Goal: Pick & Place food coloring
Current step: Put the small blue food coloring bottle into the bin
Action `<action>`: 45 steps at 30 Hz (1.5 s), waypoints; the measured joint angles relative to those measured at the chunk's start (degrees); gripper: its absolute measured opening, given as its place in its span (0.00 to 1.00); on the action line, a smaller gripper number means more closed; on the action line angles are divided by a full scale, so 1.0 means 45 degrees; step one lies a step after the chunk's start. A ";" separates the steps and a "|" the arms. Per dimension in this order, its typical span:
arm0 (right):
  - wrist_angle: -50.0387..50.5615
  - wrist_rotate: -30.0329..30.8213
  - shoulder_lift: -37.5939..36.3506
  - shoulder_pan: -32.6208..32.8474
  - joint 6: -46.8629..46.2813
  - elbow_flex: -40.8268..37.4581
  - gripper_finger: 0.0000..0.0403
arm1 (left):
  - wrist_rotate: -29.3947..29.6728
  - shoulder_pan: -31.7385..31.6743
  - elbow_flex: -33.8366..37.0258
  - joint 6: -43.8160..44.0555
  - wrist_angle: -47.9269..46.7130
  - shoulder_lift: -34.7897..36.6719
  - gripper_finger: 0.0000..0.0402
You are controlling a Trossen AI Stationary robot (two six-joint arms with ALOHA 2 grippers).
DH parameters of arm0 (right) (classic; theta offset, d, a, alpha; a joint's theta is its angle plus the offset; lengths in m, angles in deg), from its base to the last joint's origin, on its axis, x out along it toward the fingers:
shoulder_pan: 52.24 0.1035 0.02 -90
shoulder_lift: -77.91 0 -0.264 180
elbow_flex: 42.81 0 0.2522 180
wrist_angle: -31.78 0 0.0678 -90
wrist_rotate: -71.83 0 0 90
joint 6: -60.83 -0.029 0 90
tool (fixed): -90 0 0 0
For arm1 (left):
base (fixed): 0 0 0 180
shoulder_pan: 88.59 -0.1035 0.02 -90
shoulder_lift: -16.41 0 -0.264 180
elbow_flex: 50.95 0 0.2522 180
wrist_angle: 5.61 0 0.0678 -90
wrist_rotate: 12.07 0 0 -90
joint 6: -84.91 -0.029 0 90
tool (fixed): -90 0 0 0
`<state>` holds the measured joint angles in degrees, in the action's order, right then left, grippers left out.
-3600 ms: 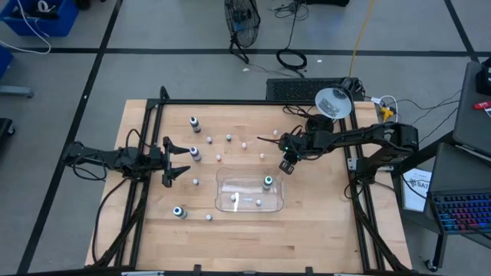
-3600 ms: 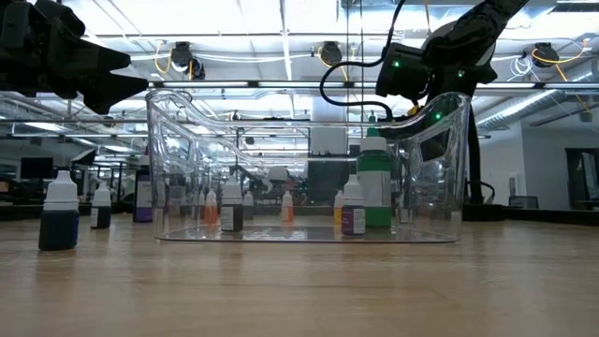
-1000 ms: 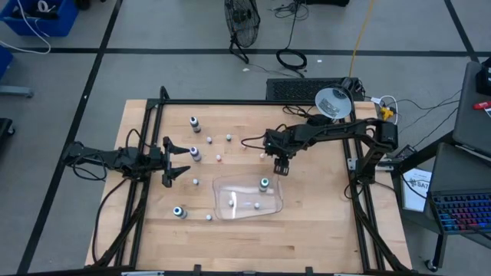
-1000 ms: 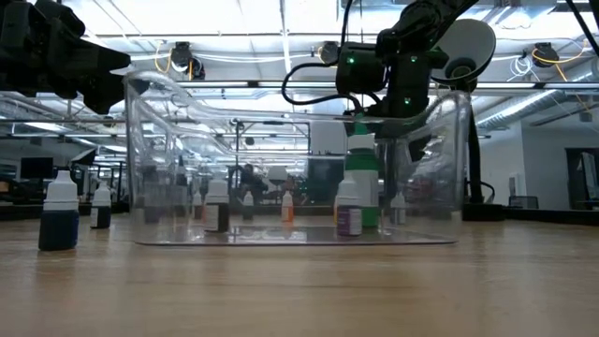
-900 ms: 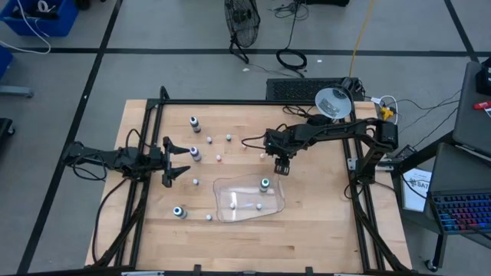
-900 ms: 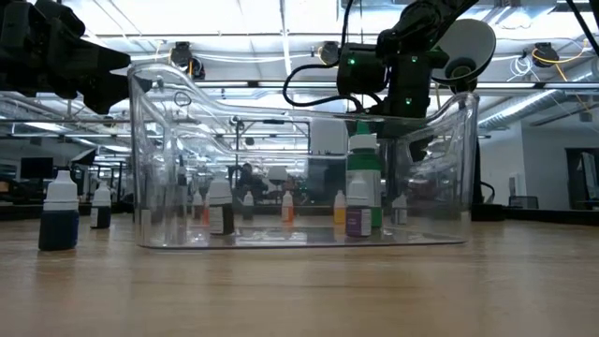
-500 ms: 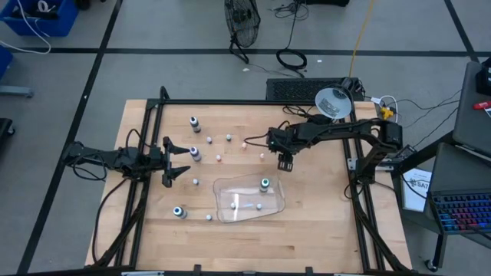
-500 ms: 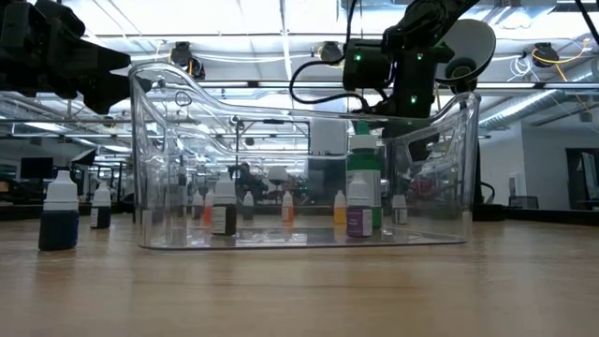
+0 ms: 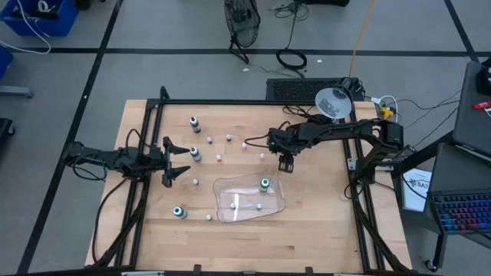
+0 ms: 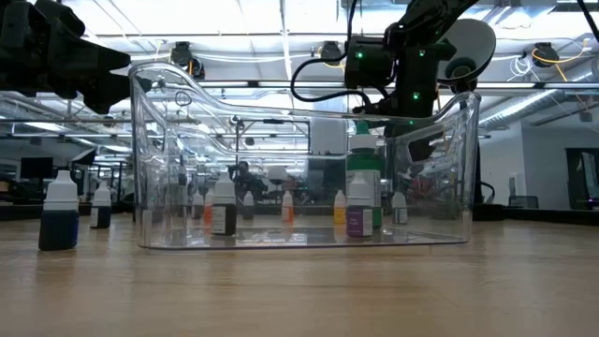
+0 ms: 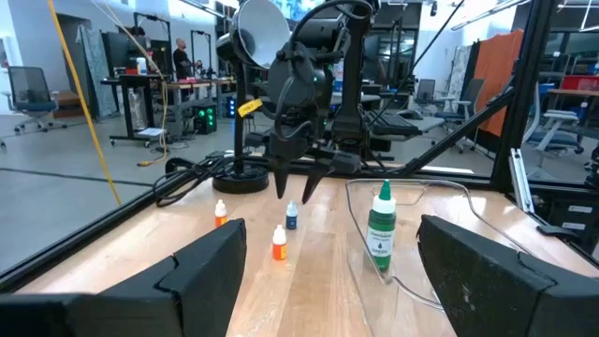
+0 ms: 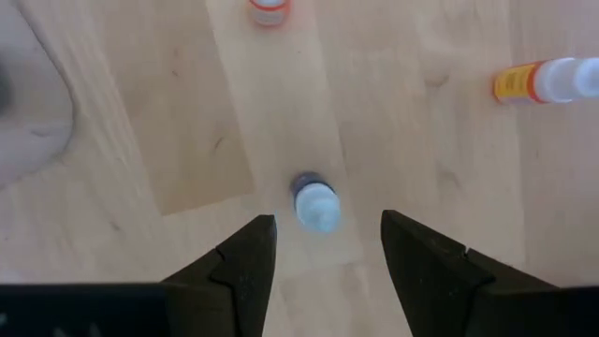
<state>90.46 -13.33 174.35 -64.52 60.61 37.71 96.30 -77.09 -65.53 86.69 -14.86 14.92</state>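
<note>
One small blue bottle of food coloring stands upright on the table directly beneath the right gripper, whose fingers are spread and empty: approach step, apparently, with descent and closure needed next.

Glossy clear plastic tray on matt wooden table

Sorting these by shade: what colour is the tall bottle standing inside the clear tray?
Green, with a green cap: the tall bottle shows best in the low view, inside the clear tray.
</note>
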 joint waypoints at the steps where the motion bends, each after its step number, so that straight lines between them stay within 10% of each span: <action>1: -0.0004 -0.0068 0.0000 0.0000 -0.0010 0.0000 0.46 | 0.0000 0.0000 0.0000 -0.0001 0.0000 0.0001 0.77; 8: -0.0117 0.0123 -0.0005 0.0000 -0.0565 0.0010 0.46 | 0.0000 -0.0002 0.0001 -0.0003 0.0000 -0.0003 0.77; 14: -0.0048 0.0493 -0.0108 -0.0279 -0.6077 0.0015 0.46 | 0.0000 -0.0002 0.0000 -0.0001 0.0000 -0.0003 0.77; 23: -0.0093 -0.2541 -0.0102 -0.0498 -0.9618 0.0021 0.45 | 0.0000 0.0000 0.0000 -0.0001 0.0000 0.0000 0.77; 45: 0.0253 -0.1074 -0.0019 -0.0612 -1.0554 0.0024 0.41 | 0.0000 -0.0005 0.0005 -0.0003 0.0000 0.0002 0.77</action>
<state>91.60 -18.16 174.26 -67.27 13.12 37.82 96.30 -77.11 -65.51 86.67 -14.86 14.93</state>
